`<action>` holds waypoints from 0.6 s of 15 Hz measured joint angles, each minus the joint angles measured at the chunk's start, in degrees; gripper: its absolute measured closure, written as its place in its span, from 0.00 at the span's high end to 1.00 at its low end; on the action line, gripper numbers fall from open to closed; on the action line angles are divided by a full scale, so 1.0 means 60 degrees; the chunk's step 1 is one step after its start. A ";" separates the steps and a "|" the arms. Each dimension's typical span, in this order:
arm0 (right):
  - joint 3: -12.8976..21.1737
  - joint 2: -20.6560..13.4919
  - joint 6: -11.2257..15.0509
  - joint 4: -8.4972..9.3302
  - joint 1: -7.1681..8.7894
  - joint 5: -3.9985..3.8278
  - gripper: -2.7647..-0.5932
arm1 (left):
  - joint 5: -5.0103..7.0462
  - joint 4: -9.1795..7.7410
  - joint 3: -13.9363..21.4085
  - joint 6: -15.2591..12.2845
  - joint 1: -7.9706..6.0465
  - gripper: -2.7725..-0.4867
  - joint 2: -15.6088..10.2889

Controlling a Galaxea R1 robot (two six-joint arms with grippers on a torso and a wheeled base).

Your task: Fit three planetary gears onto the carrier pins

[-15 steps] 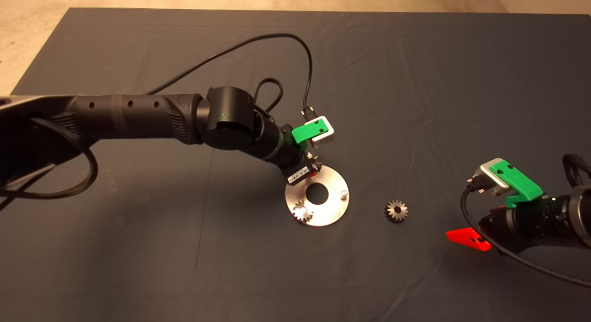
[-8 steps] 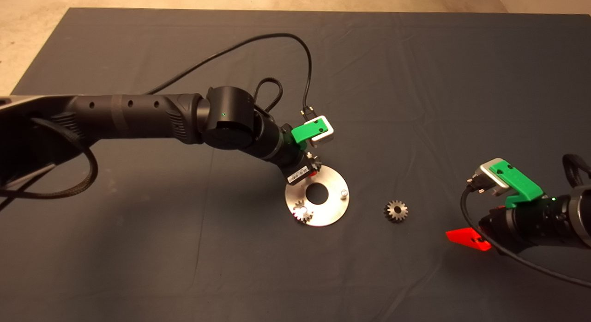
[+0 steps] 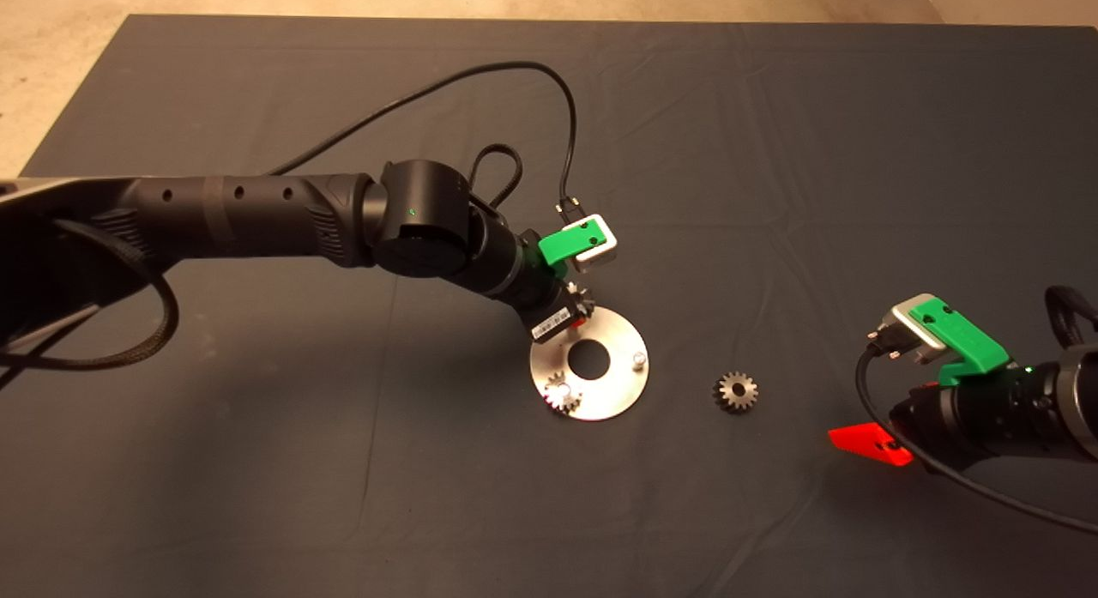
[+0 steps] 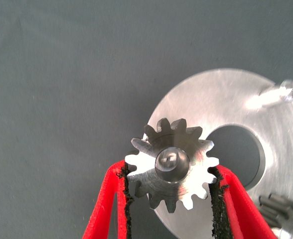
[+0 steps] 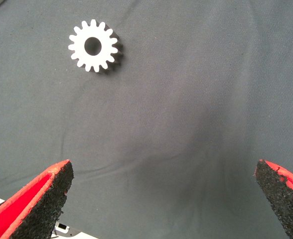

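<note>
The round silver plate (image 3: 613, 385) lies mid-mat with its carrier pins. One planetary gear (image 3: 563, 396) sits on the pin nearest the front. A second pin (image 3: 637, 358) stands bare. My left gripper (image 3: 582, 310) is over the plate's far edge, shut on a second planetary gear (image 4: 186, 188); both pads touch its teeth. The third pin (image 4: 171, 159) shows through that gear's centre hole. A third planetary gear (image 3: 735, 391) lies flat on the mat right of the plate, also seen as a gear (image 5: 93, 46) ahead of my right gripper (image 5: 162, 172), which is open and holds nothing.
The left arm's black cable (image 3: 480, 83) loops over the mat behind the plate. The right arm (image 3: 986, 409) rests at the mat's right edge. Bare floor (image 3: 51, 32) shows beyond the mat's far left corner.
The left arm and its gripper have shifted very slightly toward the far left. The plate, the gears and the right arm have not moved.
</note>
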 joint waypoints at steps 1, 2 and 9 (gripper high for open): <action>0.0000 0.0000 0.0000 -0.0002 0.0000 0.0000 0.98 | 0.0019 -0.0007 0.0000 0.0000 0.0034 0.10 -0.0041; 0.0000 0.0000 0.0000 -0.0002 0.0000 0.0004 0.98 | 0.0017 -0.0007 0.0000 -0.0001 0.0046 0.10 -0.0055; 0.0000 0.0000 0.0000 0.0000 0.0000 0.0008 0.98 | 0.0001 -0.0009 0.0002 0.0000 0.0046 0.10 -0.0051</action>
